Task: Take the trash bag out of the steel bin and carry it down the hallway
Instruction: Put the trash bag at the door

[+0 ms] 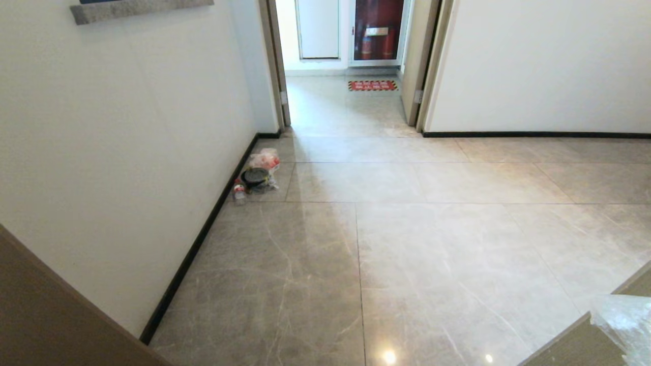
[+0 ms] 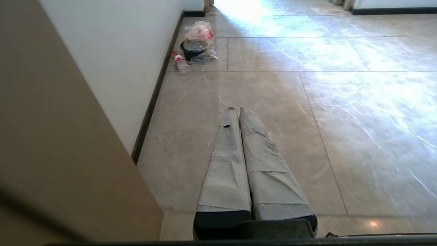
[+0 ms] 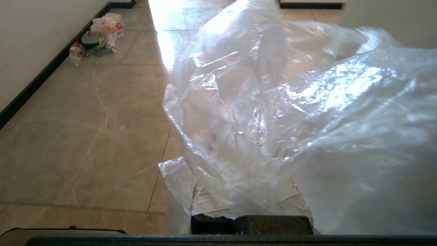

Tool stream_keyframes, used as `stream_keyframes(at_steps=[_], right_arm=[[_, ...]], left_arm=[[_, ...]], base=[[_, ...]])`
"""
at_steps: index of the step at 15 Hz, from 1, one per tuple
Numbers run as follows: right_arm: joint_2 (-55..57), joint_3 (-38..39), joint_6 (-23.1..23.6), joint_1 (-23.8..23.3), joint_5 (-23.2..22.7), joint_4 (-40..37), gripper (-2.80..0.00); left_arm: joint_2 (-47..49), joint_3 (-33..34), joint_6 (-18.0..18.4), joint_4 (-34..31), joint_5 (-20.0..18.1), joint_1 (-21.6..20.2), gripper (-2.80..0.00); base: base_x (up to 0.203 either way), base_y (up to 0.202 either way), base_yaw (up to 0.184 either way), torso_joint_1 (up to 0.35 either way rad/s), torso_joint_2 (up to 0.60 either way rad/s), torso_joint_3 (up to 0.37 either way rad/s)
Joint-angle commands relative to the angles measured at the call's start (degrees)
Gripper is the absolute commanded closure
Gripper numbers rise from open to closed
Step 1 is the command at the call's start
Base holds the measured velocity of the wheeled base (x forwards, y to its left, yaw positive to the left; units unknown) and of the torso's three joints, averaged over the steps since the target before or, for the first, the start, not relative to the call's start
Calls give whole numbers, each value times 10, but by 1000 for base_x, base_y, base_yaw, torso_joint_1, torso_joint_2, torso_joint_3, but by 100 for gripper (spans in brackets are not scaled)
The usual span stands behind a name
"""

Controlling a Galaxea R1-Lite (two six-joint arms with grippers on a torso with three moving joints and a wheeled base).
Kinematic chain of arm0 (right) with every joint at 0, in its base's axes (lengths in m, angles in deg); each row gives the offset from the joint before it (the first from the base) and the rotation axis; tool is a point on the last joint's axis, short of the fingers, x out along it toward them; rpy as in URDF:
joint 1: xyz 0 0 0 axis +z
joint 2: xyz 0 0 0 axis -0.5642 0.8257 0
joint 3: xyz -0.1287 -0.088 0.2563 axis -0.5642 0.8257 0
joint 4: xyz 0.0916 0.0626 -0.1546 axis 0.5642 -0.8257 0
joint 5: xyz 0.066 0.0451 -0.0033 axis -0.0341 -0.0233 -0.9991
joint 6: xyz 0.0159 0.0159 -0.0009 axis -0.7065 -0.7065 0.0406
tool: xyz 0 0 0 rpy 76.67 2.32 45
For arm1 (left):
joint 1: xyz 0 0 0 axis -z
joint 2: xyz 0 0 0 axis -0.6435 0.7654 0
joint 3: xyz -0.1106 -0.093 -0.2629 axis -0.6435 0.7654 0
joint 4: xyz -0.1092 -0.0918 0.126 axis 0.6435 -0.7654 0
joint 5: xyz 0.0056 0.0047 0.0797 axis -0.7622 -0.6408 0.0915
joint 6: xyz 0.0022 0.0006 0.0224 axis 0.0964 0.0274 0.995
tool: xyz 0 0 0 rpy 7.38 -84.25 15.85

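The trash bag (image 3: pixel 273 102), thin clear crinkly plastic, billows up over my right gripper (image 3: pixel 251 150) and hides most of it. The bag is gathered between the taped fingers (image 3: pixel 205 201), which are shut on it. A corner of the bag (image 1: pixel 623 325) shows at the lower right of the head view. My left gripper (image 2: pixel 236 109) hovers over the floor, shut and empty. The hallway (image 1: pixel 346 107) runs ahead through a doorway to a red mat (image 1: pixel 373 85). The steel bin is out of view.
Litter lies by the left wall: a black bowl (image 1: pixel 256 177), a white bag with red print (image 1: pixel 265 158) and a small bottle (image 1: pixel 238 193). Brown panels stand at the near left (image 1: pixel 46 305) and near right (image 1: pixel 574 340). A cabinet with red fire extinguishers (image 1: pixel 379 30) closes the far end.
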Motion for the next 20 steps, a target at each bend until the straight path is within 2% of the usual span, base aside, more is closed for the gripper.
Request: stream_keyframes(at_steps=[1, 20], right_arm=[[1, 1, 0, 0, 0, 0, 0], [1, 1, 0, 0, 0, 0, 0]], left_arm=[[0, 0, 0, 0, 0, 0, 0], [0, 0, 0, 0, 0, 0, 0]], base=[[195, 0, 0, 7, 11, 7], [195, 0, 1, 3, 2, 2]])
